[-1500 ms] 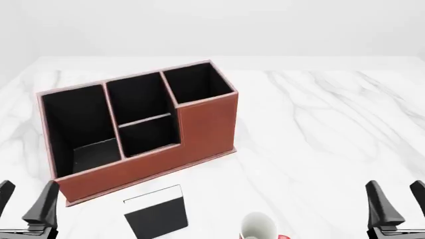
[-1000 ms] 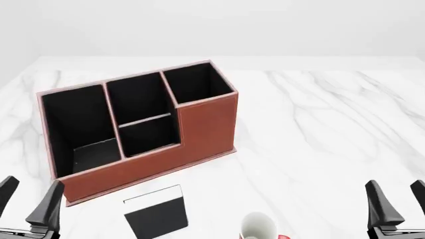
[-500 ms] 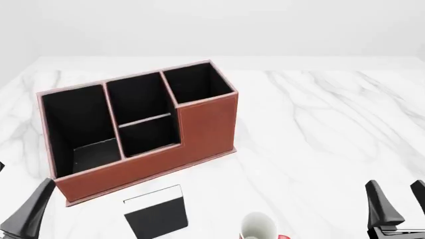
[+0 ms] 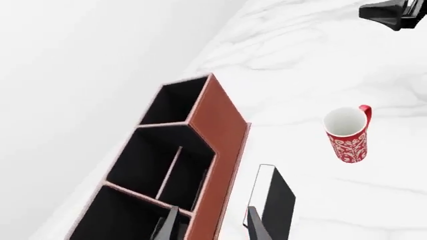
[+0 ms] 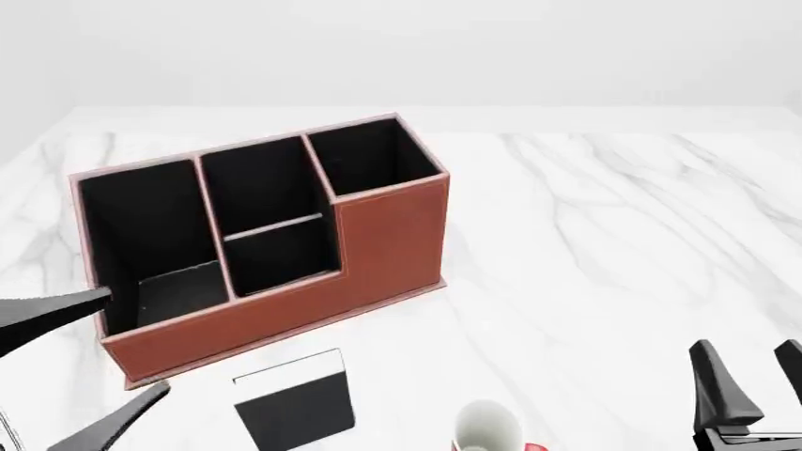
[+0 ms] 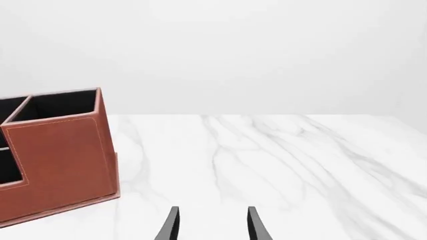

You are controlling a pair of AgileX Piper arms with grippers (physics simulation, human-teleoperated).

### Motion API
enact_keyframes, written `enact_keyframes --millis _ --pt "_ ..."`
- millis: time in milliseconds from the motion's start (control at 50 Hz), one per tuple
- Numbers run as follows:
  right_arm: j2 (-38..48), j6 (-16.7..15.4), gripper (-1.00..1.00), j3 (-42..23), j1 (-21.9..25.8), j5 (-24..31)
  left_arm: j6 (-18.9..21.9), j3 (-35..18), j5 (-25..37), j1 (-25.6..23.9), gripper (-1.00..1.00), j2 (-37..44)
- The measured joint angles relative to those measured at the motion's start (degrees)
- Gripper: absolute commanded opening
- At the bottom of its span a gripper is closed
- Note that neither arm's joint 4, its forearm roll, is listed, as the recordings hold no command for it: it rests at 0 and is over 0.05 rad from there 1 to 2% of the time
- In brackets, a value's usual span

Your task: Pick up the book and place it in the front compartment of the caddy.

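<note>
The black book [image 5: 295,402] with its white strip stands upright on the table just in front of the caddy [image 5: 389,240]; the left wrist view shows the book [image 4: 275,197] beside the caddy [image 4: 227,135]. The front compartment [image 5: 259,183] is the narrow middle cell in front of the low divider, and nothing is in it [image 4: 143,160]. My left gripper [image 5: 131,343] is open and turned on its side by the caddy's near left corner, holding nothing [image 4: 210,226]. My right gripper [image 5: 748,395] stands open at the near right, holding nothing [image 6: 212,224].
A white-and-red mug [image 5: 486,427] stands at the near edge, right of the book, and shows upright [image 4: 347,132] in the left wrist view. The caddy's wide left cell [image 5: 145,235] and tall right cell [image 5: 370,155] hold nothing. Marble table [image 5: 602,235] stretches to the right.
My left gripper has rolled from upright to sideways and moved toward the caddy's near left corner. The right gripper, book, mug and caddy have not moved.
</note>
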Motion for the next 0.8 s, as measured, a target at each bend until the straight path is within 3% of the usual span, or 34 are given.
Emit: enact_keyframes --millis 320,800 --pt "0.0 0.0 1.0 0.0 0.0 0.0 3.4 -5.4 9.4 -6.8 1.0 12.5" --pt "0.0 0.0 1.0 0.0 0.0 0.0 6.6 -10.1 11.7 -7.1 1.0 25.7"
